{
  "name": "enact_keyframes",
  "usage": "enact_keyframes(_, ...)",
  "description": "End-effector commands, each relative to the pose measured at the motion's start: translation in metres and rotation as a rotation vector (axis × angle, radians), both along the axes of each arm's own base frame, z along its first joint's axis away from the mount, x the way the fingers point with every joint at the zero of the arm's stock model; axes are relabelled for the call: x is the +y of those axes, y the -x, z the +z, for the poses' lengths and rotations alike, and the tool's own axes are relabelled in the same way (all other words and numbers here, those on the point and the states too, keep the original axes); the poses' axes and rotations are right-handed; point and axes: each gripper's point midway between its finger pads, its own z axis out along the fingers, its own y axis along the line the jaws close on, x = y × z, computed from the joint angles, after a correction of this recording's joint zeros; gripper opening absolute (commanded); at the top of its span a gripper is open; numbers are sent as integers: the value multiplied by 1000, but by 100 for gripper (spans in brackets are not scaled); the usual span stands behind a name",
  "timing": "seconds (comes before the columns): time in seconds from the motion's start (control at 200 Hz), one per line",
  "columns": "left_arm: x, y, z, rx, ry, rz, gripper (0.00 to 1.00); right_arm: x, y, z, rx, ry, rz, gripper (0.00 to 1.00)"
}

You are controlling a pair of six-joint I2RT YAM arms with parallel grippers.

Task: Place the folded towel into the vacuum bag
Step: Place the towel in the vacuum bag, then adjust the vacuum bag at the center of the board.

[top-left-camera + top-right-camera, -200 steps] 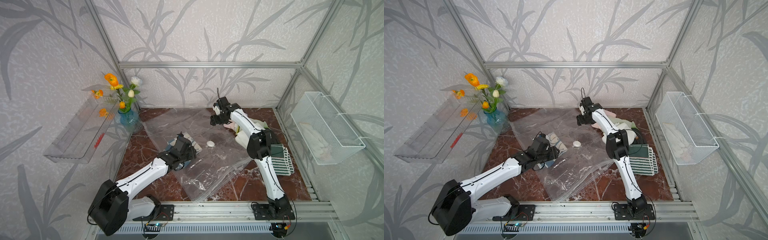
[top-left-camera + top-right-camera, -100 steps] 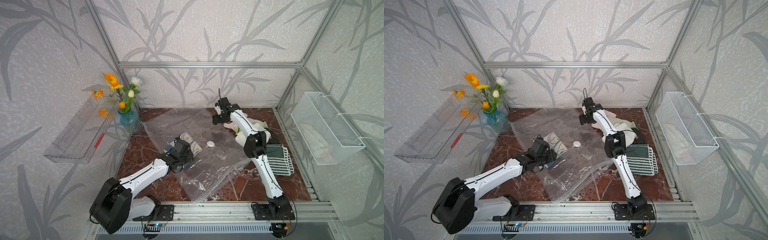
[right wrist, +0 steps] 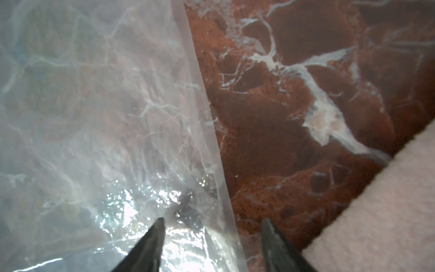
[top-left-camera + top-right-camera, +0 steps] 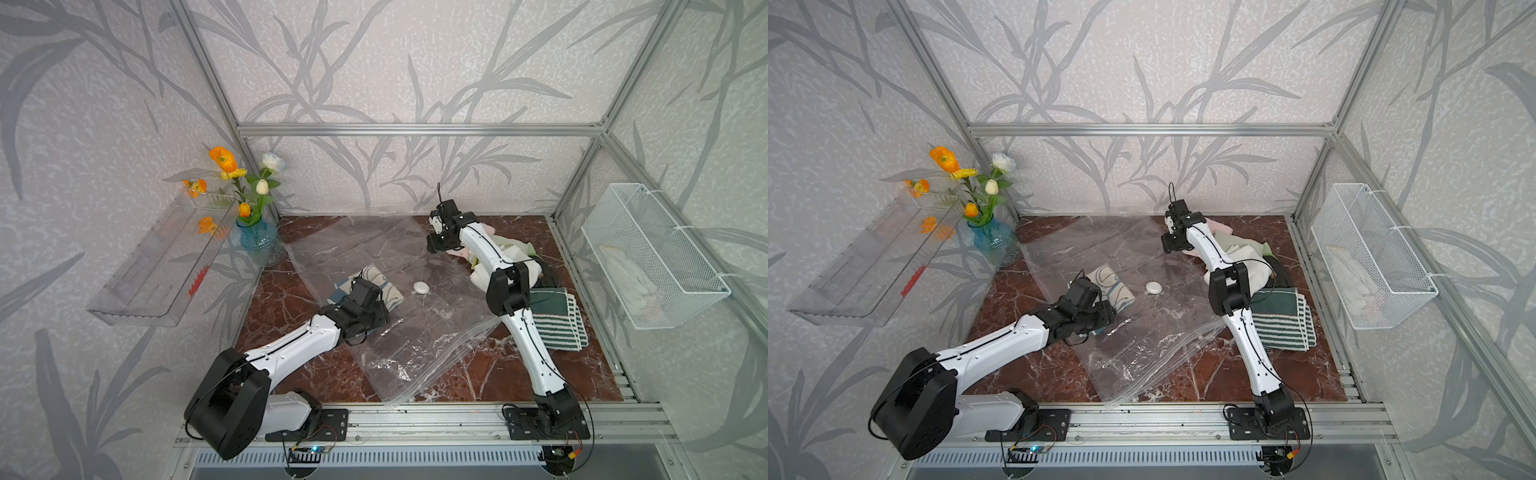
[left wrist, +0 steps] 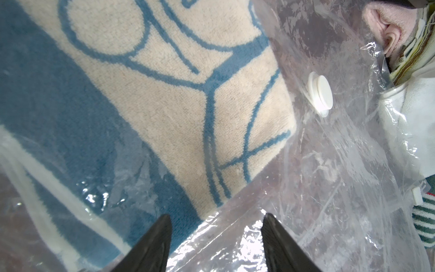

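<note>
Left gripper (image 5: 215,216) has eased back, baring more of the plush cream-and-blue towel (image 4: 388,286). It lies at the left side of the crinkly clear bag (image 4: 419,336), partly under film. The gripper's fingers are spread and empty. Right gripper (image 3: 211,221), fingers apart, straddles the bag's straight edge over red marble (image 3: 306,106), beside fuzzy pink cloth (image 3: 376,212). A round white valve (image 4: 421,287) sits near the towel.

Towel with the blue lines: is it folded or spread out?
Folded. The towel is a small compact rectangle with straight edges and a square corner, lying next to the white valve of the clear bag.
</note>
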Motion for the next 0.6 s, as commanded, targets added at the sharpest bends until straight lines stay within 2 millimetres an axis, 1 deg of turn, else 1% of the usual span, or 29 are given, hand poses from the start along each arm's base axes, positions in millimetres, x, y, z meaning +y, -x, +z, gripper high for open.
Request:
enact_keyframes(0.0, 9, -4, -3, 4, -31, 51, 62, -1, 7, -17, 47, 3, 11, 49)
enact_keyframes(0.07, 17, -6, -8, 4, -65, 73, 62, 3, 9, -8, 34, 8, 31, 35)
enact_keyframes(0.145, 21, -9, -15, 17, -67, 92, 62, 11, 11, 9, 0, 23, 53, 23)
enact_keyframes(0.215, 23, -11, -20, 27, -69, 103, 62, 22, 15, 32, -36, 21, 74, 10)
enact_keyframes(0.3, 29, -11, -25, 48, -106, 113, 62, 36, 23, 63, -93, 37, 101, 0)
enact_keyframes(0.405, 36, -12, -28, 65, -151, 133, 62, 50, 35, 104, -155, 38, 120, 0)
enact_keyframes(0.45, 42, -12, -31, 74, -174, 148, 62, 53, 40, 120, -183, 40, 124, 0)
enact_keyframes(0.525, 52, -10, -36, 93, -206, 174, 63, 51, 48, 145, -220, 34, 116, 0)
enact_keyframes(0.595, 66, -10, -42, 114, -242, 205, 63, 41, 52, 165, -253, 19, 85, 0)
